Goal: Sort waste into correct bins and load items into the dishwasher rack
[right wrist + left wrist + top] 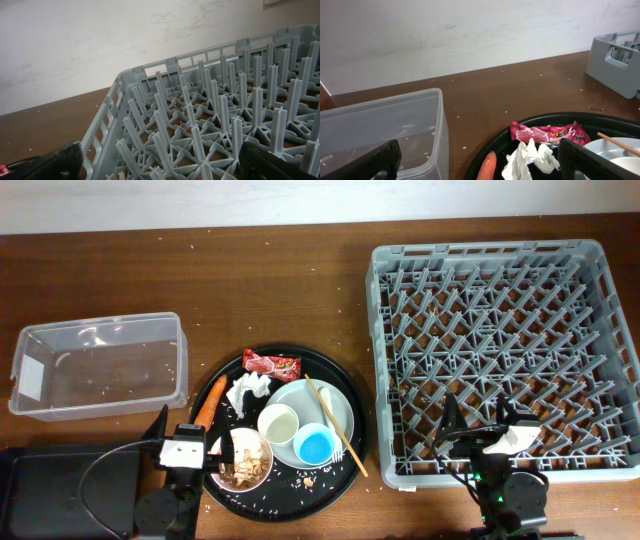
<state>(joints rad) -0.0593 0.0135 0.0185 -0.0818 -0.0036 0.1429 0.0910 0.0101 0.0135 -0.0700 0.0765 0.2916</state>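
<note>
Dark wood tabletop meets a pale wall along the top of the overhead frame. At lower centre a round black tray (331, 366) gathers everything. The red wrapper (272, 363), tissue (248, 390) and carrot (208, 402) lie toward its upper left, with a bowl (245, 460) of brown scraps at lower left. To the right sits a plate (325, 405), with a cream cup (279, 423) and blue cup (314, 445) at its lower-left edge and a chopstick (335, 425) across it.

The clear tub (100, 370) sits at middle left and the black bin (60, 490) in the lower-left corner, both handy to the left gripper (479, 155). Its fingers are spread wide and empty, facing carrot and tissue.

The grey rack (500, 250) fills the right and holds no dishes. The right gripper (160, 155) hangs over its lower middle, fingers likewise apart, probably placed to receive dishes.
</note>
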